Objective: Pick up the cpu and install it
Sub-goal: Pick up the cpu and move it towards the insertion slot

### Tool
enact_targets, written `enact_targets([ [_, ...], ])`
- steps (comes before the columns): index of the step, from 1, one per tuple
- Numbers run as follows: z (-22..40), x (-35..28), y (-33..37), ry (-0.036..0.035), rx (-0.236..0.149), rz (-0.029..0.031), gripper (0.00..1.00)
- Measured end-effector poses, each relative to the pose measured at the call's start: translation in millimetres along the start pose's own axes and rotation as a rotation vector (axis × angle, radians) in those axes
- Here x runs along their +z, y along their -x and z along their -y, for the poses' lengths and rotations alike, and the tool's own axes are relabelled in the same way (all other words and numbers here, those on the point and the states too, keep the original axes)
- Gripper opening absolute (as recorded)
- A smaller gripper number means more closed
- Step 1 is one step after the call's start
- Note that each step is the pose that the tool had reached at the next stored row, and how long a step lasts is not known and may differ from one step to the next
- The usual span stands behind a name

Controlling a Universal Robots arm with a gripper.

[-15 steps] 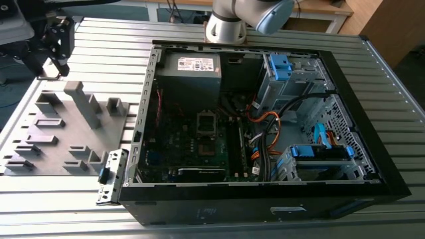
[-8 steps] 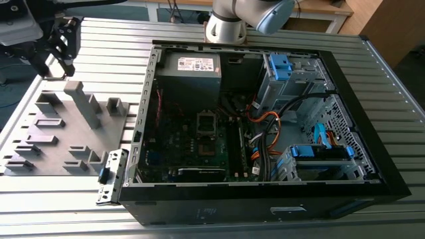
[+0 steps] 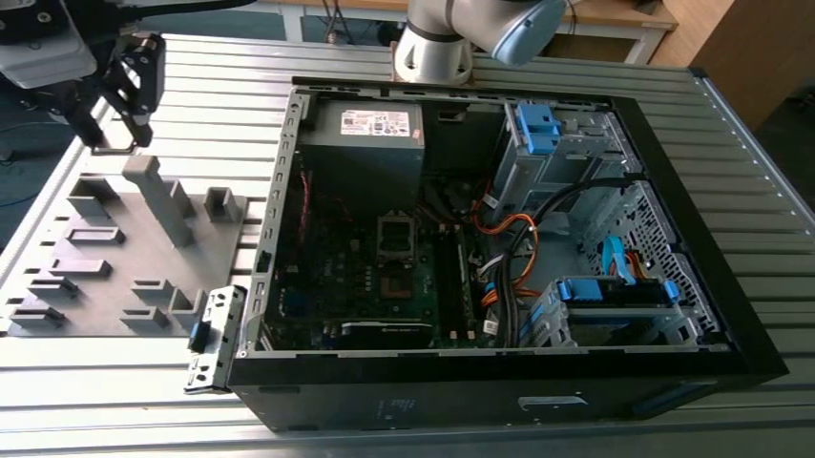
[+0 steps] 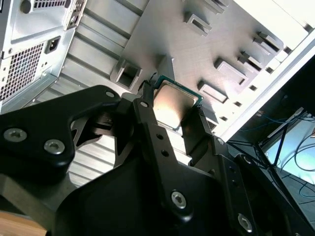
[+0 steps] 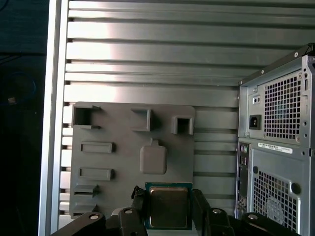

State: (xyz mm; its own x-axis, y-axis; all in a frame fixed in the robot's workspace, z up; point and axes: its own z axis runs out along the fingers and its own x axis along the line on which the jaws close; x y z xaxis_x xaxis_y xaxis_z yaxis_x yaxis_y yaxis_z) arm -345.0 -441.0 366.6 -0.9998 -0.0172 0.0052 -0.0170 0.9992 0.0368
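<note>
Small thin square cpu (image 5: 169, 206), dull silvery metal top with a greenish rim, sits pinched between the black jaws, which are closed on two opposite edges, as seen in both wrist views. It hangs clear above the grey plastic tray of raised blocks (image 3: 128, 262) on the ribbed metal counter (image 3: 114, 382), to the exterior view's left of the open black computer case (image 3: 421, 401). Judgement: this is the carry. Hold the chip level with even edge pressure and avoid jolts that could let it slip or twist.
</note>
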Motion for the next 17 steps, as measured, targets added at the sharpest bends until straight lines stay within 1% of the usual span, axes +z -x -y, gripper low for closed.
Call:
enact_targets([
  [17, 0.7, -0.1, 22.9, 0.0002, -0.001, -0.0001, 0.47],
])
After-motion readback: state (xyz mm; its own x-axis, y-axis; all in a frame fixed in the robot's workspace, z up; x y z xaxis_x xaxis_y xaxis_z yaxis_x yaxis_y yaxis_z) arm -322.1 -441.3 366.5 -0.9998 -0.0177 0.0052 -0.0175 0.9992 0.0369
